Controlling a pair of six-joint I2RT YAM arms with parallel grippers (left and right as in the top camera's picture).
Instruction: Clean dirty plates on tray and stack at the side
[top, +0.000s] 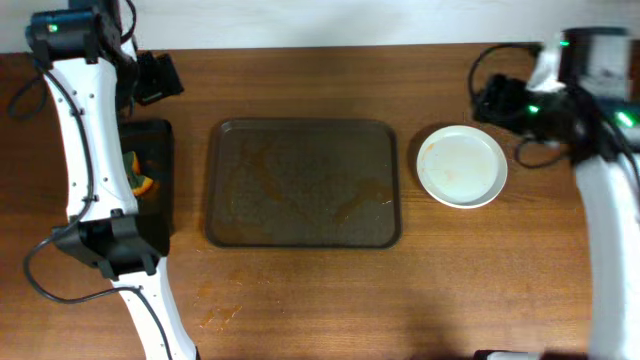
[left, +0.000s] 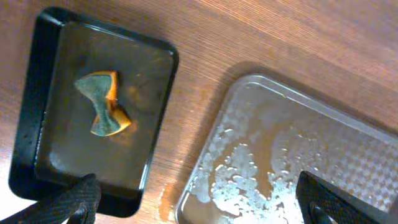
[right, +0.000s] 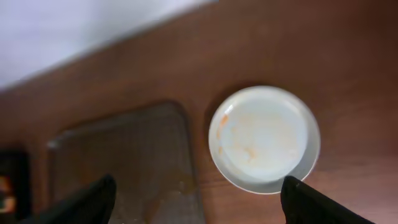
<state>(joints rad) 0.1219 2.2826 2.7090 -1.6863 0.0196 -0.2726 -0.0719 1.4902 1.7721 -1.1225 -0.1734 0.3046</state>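
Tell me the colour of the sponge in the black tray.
The sponge is grey-green and orange; the left wrist view shows it best.

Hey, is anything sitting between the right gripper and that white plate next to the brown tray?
Nothing visible. The white plate lies on the bare table right of the brown tray, apart from it. The right gripper hangs above it, jaws spread, holding nothing.

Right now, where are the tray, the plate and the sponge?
tray (top: 300, 180): overhead view, bare middle of its floor.
plate (top: 462, 166): overhead view, centre of its face.
sponge (left: 94, 87): left wrist view, its green upper part.
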